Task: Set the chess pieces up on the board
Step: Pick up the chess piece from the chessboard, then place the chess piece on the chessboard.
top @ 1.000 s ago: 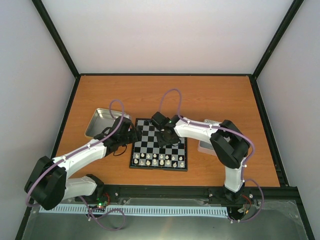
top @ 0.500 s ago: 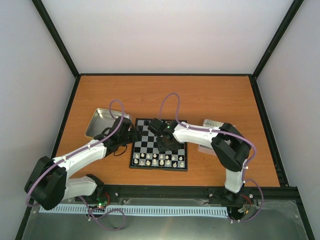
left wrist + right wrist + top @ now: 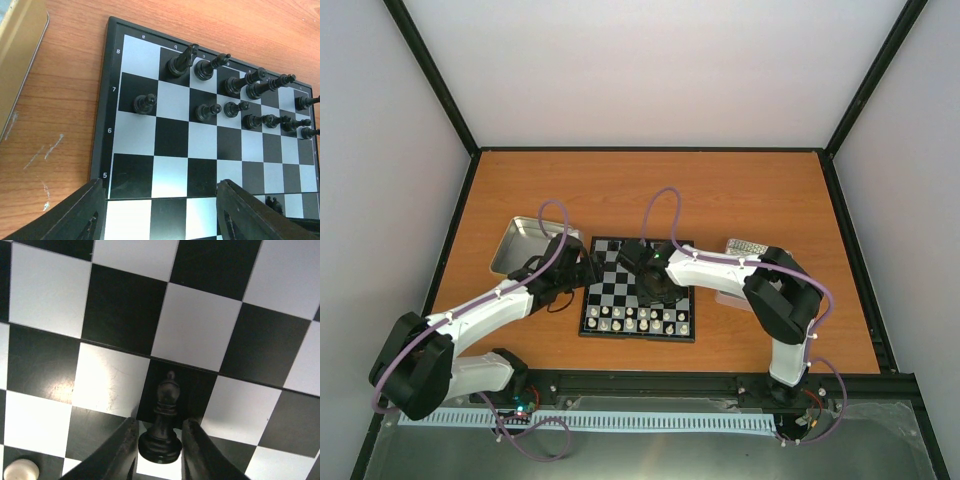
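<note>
As the right wrist view shows, the right gripper (image 3: 161, 432) has its fingers (image 3: 117, 452) closed against the base of a black bishop (image 3: 165, 410), one on each side, with contact on both. The bishop is tipped over, near the middle of the chessboard (image 3: 610, 288). I can't tell if its base sits on the square or is just off it. The top of one whitish piece (image 3: 20, 471) shows in the lower left corner of that view.

At the board's left edge hovers the left gripper (image 3: 160, 186), jaws wide apart, nothing between them but board squares around rank 5.

On the far side the black pieces (image 3: 235, 85) stand on ranks 8 and 7. A knight (image 3: 182, 59) is on the second file of rank 8, with more back-rank men to its right and pawns (image 3: 145, 103) along rank 7. In the two near rows, by the arm bases, stand the whitish pieces (image 3: 640, 322), too small overhead to name.

One metal tray (image 3: 520, 243) sits on the wooden table (image 3: 740, 190) left of the board, just behind the left wrist. A second tray (image 3: 745, 246) is right of the board, mostly hidden under the right arm.
</note>
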Robot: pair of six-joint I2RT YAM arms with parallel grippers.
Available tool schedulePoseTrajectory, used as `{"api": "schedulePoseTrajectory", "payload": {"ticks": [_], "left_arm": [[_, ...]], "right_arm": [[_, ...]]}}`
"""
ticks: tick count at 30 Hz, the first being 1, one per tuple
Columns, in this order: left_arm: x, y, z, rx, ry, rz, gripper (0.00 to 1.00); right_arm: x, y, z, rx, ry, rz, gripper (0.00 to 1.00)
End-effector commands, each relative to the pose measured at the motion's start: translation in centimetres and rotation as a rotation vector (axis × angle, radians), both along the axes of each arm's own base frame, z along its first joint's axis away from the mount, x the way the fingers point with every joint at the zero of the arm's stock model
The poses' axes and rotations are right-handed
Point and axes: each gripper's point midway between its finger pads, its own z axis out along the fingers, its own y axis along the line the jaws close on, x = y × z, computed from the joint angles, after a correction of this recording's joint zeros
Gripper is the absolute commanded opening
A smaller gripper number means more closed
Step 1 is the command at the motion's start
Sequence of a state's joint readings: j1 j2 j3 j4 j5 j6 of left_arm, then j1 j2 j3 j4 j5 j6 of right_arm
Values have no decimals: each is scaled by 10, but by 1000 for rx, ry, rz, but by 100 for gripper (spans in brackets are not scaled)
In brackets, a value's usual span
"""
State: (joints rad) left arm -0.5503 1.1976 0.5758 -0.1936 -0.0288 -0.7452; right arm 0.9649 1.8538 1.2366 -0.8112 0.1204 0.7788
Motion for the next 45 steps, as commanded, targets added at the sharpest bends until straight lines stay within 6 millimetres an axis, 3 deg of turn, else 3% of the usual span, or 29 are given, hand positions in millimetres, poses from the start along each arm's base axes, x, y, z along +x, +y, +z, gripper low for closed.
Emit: {"api": "schedulePoseTrajectory", "payload": {"ticks": [1,4,10,14,19,25,33,38,45], "left_arm": [[3,-1,9,-21,-33,-7,62],[3,-3,14,-33,-46,-15,63],[4,-16,30,-77,-66,-82,66],[2,-37,67,-150,-123,-199,72],[-9,-65,141,-294,-244,-393,82],[-29,-79,176,-421,-221,-537,84],[-58,-104,179,-571,-88,-784,79],[-72,-110,170,-626,-3,-870,64],[-69,-115,163,-669,61,-862,52]], "right_arm": [[-10,-18,-16,-82,21,-11,21],[-4,-17,-6,-62,-20,-14,17],[23,-11,34,1,-216,34,18],[38,-3,66,95,-383,125,19],[38,19,120,398,-584,267,20],[17,17,171,609,-772,407,19],[-9,20,192,671,-819,602,18],[-19,22,200,668,-841,699,18],[-24,28,190,621,-787,795,17]]}}
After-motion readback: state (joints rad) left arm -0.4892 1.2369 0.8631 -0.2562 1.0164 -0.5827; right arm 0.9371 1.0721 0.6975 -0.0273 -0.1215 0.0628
